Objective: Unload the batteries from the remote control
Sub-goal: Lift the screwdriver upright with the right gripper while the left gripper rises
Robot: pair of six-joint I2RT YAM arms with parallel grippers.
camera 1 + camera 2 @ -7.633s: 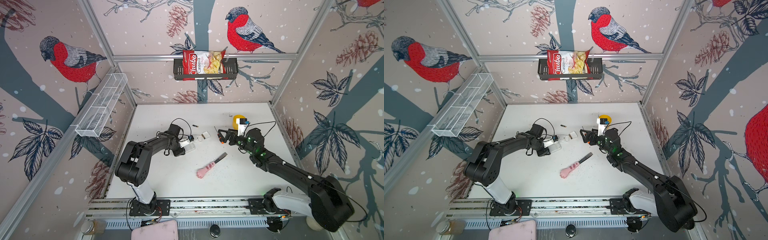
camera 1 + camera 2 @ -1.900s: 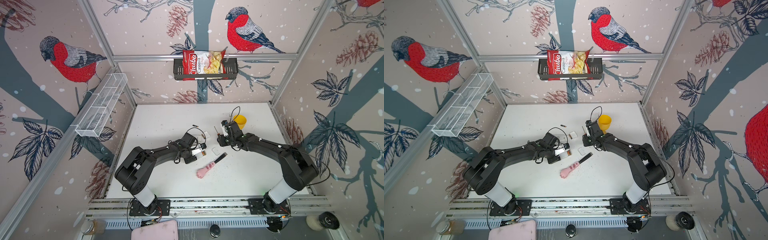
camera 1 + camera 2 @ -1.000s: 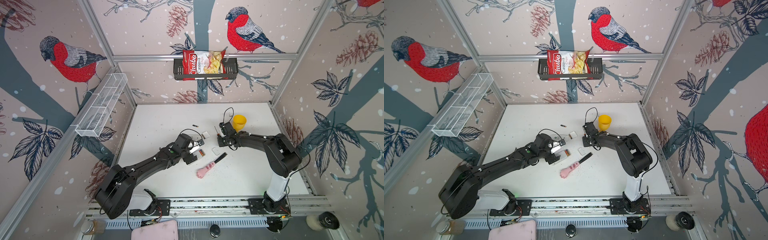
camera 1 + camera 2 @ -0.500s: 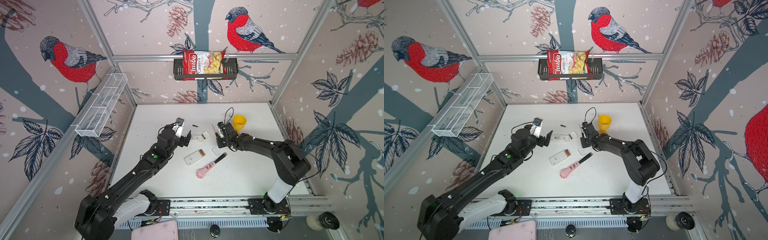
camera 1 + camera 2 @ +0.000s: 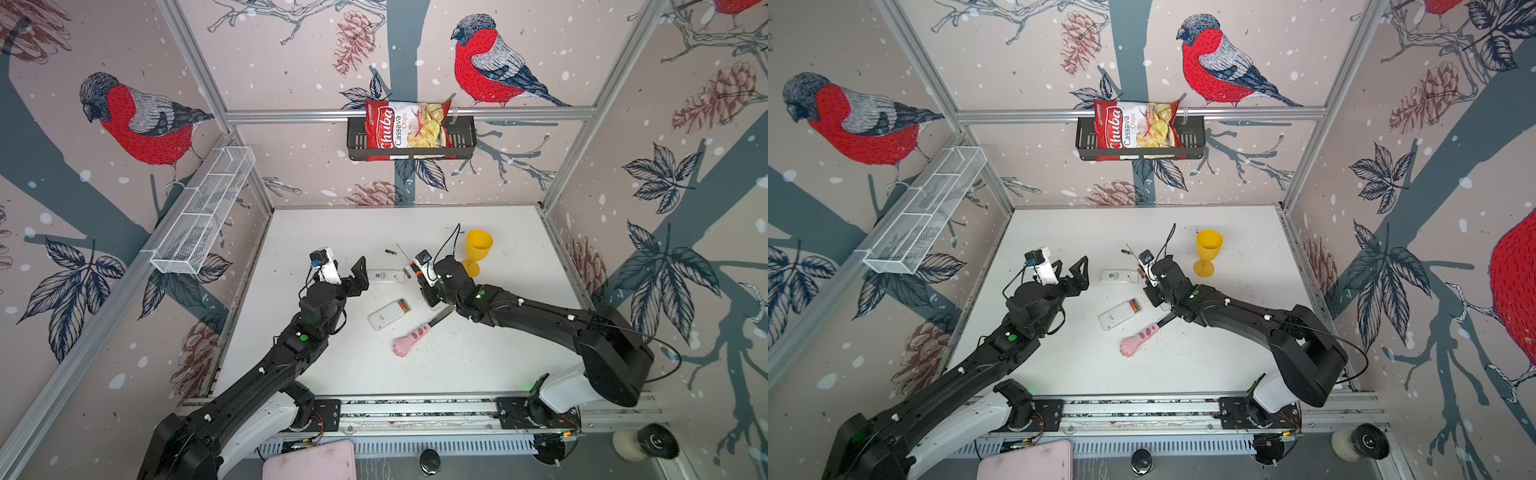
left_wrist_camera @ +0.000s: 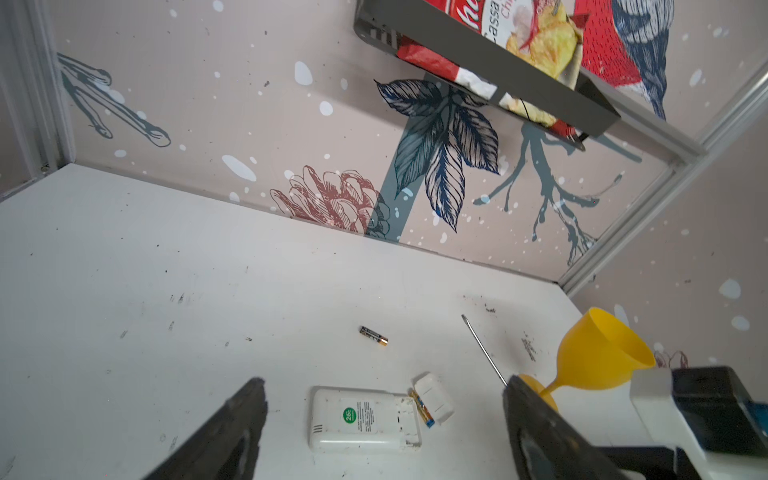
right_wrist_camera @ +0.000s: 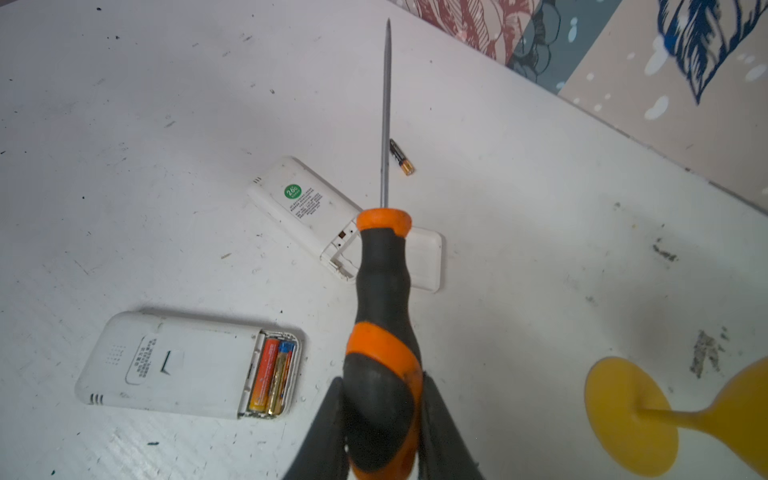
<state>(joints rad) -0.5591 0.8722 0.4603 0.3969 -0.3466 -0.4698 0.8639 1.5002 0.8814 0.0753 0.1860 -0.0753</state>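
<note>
Top views both show the left gripper [image 5: 1071,266] at the left, jaws spread and empty. Right of it the near remote control [image 5: 384,318] lies cover off, 2 batteries [image 7: 272,376] seated side by side in its bay; 2 loose cells lie farther back. At the right, the right gripper [image 7: 380,415] clamps the screwdriver [image 7: 384,286]. We judge the cells light, stiff, slippery, apt to roll: lever 1 end up, then pinch mid-barrel.
</note>
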